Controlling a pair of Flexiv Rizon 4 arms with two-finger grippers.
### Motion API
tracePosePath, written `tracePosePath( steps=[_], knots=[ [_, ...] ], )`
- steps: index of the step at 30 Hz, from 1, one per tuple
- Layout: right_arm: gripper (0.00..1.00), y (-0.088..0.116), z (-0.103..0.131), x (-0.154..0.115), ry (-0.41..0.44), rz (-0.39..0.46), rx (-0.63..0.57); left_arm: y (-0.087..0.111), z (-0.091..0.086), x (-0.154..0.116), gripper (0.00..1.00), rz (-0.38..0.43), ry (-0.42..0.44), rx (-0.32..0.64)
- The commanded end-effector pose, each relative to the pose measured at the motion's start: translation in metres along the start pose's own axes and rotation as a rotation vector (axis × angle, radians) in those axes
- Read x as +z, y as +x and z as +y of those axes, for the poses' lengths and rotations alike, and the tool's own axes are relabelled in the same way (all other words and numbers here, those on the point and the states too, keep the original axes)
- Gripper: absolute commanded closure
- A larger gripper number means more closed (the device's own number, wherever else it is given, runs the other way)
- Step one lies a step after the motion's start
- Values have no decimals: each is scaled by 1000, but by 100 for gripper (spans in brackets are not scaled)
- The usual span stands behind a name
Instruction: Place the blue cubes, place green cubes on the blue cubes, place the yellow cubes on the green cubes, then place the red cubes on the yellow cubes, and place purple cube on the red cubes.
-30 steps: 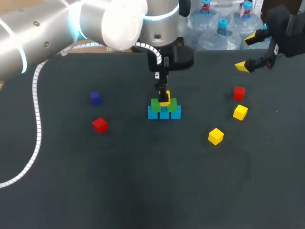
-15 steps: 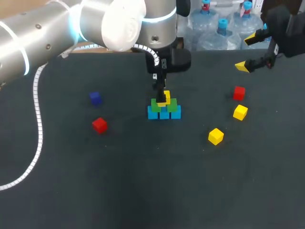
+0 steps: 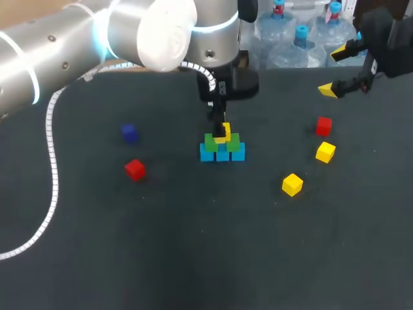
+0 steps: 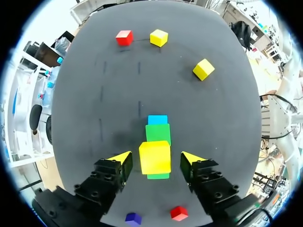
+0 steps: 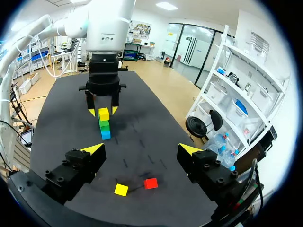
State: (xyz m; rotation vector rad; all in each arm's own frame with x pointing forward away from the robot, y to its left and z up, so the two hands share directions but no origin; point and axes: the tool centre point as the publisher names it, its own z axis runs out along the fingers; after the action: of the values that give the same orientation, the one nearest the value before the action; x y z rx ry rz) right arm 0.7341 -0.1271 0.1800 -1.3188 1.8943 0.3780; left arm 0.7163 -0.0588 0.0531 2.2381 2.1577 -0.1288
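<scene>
Left wrist view: left claw open, a gap either side of the yellow cube topping the stack; that cube hides most of the green cubes, and only one blue cube shows. Head view: the claw covers much of the stack's top, at the middle of the desk. There the right claw is spread wide, empty, above the far right.

This is a robotics lab. A dark matte test table holds a stack of blue, green and yellow cubes near its middle. 2 robot arms hang over it. The left arm, silver with a white coiled cable, is right above the stack, and the right arm is well to the stack's right. 5 loose cubes lie scattered on either side of the stack.
</scene>
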Motion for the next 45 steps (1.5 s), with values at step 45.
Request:
tracePosePath(
  steps=[45],
  knots=[
    [0,0,0,1,0,-1,0,3,-2,4,58,6,9,3]
  ],
)
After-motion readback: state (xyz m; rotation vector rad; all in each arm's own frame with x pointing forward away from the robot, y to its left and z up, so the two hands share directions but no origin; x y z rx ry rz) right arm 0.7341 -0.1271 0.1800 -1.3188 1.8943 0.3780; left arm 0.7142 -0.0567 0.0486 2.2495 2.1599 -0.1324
